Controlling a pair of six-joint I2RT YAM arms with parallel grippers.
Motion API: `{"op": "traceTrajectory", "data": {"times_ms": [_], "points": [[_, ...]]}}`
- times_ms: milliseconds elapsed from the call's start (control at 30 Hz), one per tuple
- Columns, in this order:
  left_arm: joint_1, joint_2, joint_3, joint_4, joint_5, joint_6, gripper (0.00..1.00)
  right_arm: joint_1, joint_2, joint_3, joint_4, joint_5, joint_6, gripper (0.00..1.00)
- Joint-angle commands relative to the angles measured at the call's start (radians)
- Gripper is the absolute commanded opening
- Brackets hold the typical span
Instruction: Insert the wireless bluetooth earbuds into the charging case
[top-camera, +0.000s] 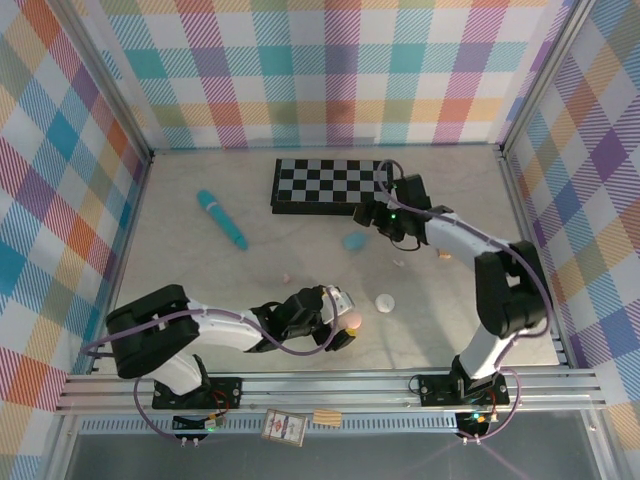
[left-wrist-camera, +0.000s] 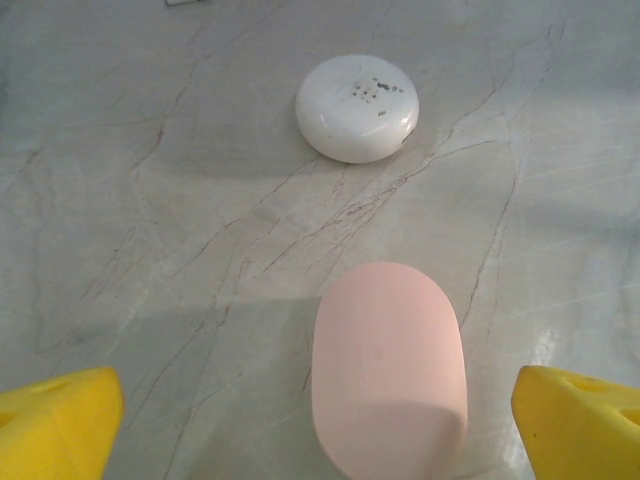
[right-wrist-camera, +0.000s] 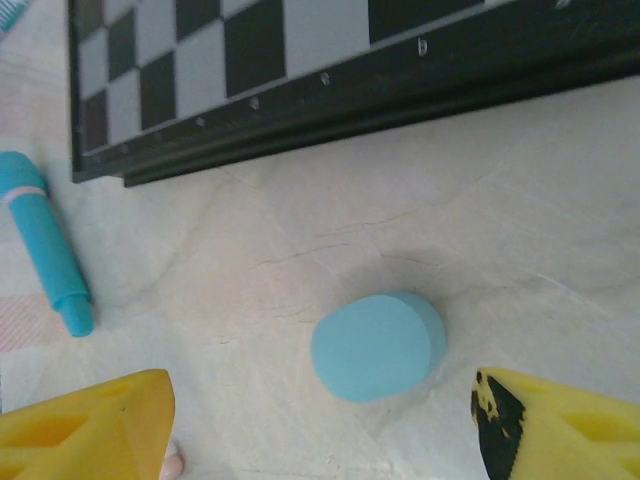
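Observation:
A pink pebble-shaped charging case (left-wrist-camera: 390, 365) lies shut on the table between the wide-apart yellow fingers of my open left gripper (left-wrist-camera: 318, 410), untouched by either finger. A round white case (left-wrist-camera: 357, 107) sits just beyond it. My right gripper (right-wrist-camera: 322, 425) hovers open over a pale blue case (right-wrist-camera: 378, 345), whose sides stand free of both fingers. A tiny pink earbud (right-wrist-camera: 172, 463) peeks out beside the right gripper's left finger. From above, that pink earbud (top-camera: 285, 277) and a small white earbud (top-camera: 399, 264) lie loose mid-table.
A black-and-white chessboard (top-camera: 330, 183) lies at the back of the table, close behind the right gripper (top-camera: 372, 222). A long teal stick (top-camera: 222, 219) lies at the left. Checked walls close in the table on three sides.

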Motion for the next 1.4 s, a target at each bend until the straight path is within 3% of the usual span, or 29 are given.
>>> {"op": "traceTrajectory", "data": {"times_ms": [0, 133, 467, 533, 767, 1000, 1200, 1367], "points": [[-0.012, 0.053, 0.038, 0.071, -0.003, 0.013, 0.96, -0.008, -0.067, -0.052, -0.051, 0.040, -0.035, 0.78], [-0.012, 0.113, 0.064, 0.075, 0.027, 0.017, 0.89, -0.018, -0.124, -0.099, -0.052, 0.050, -0.025, 0.79], [-0.011, 0.134, 0.035, 0.131, 0.054, 0.020, 0.43, -0.044, -0.232, -0.124, -0.108, 0.042, -0.035, 0.77], [-0.009, 0.101, 0.026, 0.121, 0.058, 0.031, 0.38, -0.048, -0.264, -0.130, -0.124, 0.013, -0.033, 0.77], [0.067, -0.076, -0.006, 0.101, 0.174, 0.062, 0.36, -0.064, -0.478, -0.211, -0.220, -0.179, -0.046, 0.76], [0.161, -0.227, 0.036, 0.006, 0.346, 0.135, 0.37, -0.064, -0.629, -0.312, -0.192, -0.593, 0.082, 0.75], [0.206, -0.297, 0.079, 0.005, 0.422, 0.120, 0.37, -0.028, -0.716, -0.405, -0.108, -0.681, 0.187, 0.67], [0.206, -0.316, 0.122, -0.030, 0.447, 0.131, 0.37, 0.057, -0.708, -0.441, -0.021, -0.640, 0.252, 0.65]]}}
